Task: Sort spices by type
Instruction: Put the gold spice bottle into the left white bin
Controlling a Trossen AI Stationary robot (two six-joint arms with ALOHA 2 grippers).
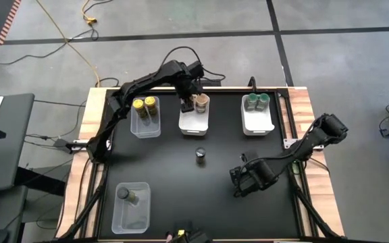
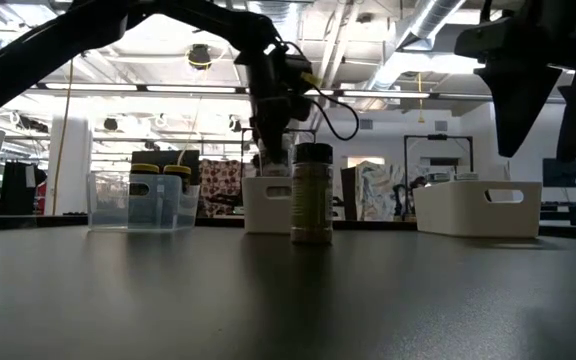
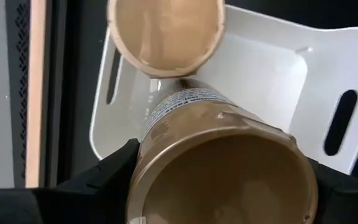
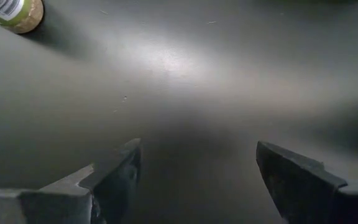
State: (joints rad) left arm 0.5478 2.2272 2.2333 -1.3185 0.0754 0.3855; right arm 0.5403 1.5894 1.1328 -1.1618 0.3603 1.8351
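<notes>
Over the middle white bin point(image 1: 194, 121) at the far side of the table, your left gripper point(image 1: 188, 102) is closed around a tan-topped jar point(image 3: 219, 168), holding it just above the bin, right beside a second tan-topped jar point(image 3: 165, 32) that already stands inside. You would judge this drop as nearly done, needing only a lowering and a release.

Sorting looks well advanced. Two yellow-topped jars point(image 1: 144, 103) sit together in the clear bin point(image 1: 146, 125) to the left, two green-topped jars point(image 1: 257, 101) in the white bin point(image 1: 257, 123) to the right, and one dark-topped jar point(image 1: 123, 194) in the near clear bin point(image 1: 131, 217). What you still have left is the lone dark-topped jar point(image 1: 200, 155) standing upright on the bare mat mid-table; it likely belongs with the one in the near clear bin.

That loose jar point(image 2: 312, 194) is a small straight cylinder with a dark cap, clear sides showing pale brownish contents.

Your right gripper point(image 4: 194, 168) hangs well above the mat at the right, near that jar, fingers spread wide and holding nothing.
</notes>
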